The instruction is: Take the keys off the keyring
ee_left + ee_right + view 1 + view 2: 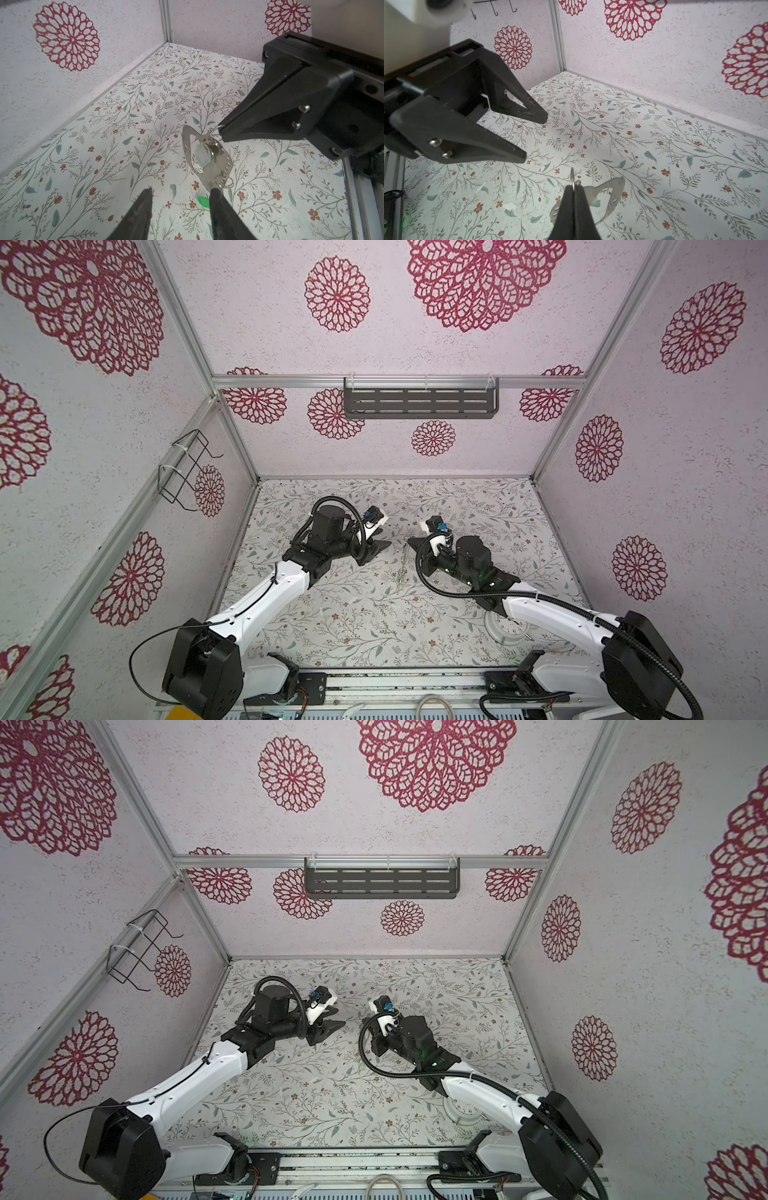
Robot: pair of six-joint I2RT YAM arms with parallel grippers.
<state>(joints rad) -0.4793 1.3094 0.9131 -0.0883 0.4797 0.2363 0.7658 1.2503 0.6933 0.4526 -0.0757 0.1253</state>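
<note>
Floral tabletop (332,626) below, I saw the right gripper (222,133) pinched shut on a small wire ring (214,129), with the keyring (206,180) and pale-tagged key (202,156) dangling under it. The left gripper (180,195) gaped partway open, empty, off to the left, about level with the right gripper's fingertips.

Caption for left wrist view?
Right gripper pinches a wire ring; keyring and pale-tagged key hang from it, left gripper open.
</note>
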